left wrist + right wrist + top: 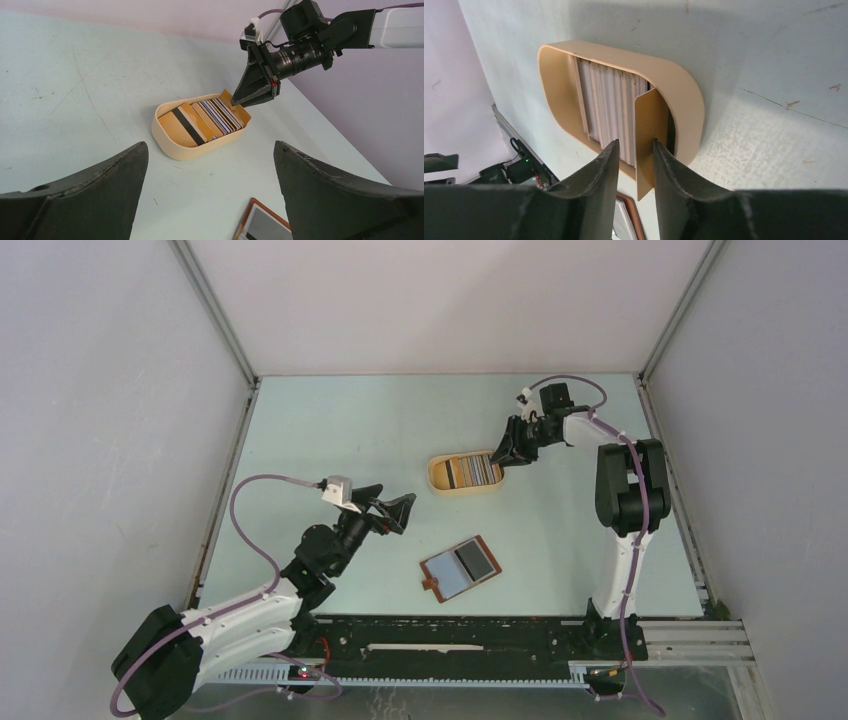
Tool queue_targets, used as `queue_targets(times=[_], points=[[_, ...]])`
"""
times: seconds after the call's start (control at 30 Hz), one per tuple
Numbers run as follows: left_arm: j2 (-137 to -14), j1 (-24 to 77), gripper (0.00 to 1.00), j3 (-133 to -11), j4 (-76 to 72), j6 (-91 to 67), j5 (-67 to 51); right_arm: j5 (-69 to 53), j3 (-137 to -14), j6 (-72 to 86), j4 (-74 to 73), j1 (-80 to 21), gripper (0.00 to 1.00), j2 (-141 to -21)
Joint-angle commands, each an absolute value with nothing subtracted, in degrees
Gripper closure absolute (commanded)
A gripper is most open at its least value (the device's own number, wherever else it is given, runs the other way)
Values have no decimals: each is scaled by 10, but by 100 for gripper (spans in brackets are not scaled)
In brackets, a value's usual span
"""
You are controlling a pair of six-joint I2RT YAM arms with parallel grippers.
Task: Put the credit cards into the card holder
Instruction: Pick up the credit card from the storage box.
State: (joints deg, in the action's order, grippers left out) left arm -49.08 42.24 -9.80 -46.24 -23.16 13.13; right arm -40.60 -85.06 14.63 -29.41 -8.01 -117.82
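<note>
Though hidden overhead, right claw (634, 145) straddles orange card (651, 115) — unclenched; left claw (210, 146) gapes.

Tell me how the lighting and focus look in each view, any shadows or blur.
Top external: soft even light, faint shadows, tray and card holder fairly sharp. Left wrist: tray crisp, left gripper dark and soft up close. Right wrist: broad shadow on the table beyond the tray, right gripper large and blurred, orange card between its fingers sharper.
</note>
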Motion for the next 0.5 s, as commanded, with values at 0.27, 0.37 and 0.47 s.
queue_targets(times=[0.27, 0.37, 0.47], points=[[-482, 419, 0, -84, -490, -236, 134, -322, -865, 114, -313, -84, 84, -1172], [-482, 419, 0, -84, -490, -236, 134, -301, -865, 102, -312, -89, 89, -1159], [-481, 419, 0, -84, -490, -235, 133, -272, -864, 88, -310, -98, 93, -1143]])
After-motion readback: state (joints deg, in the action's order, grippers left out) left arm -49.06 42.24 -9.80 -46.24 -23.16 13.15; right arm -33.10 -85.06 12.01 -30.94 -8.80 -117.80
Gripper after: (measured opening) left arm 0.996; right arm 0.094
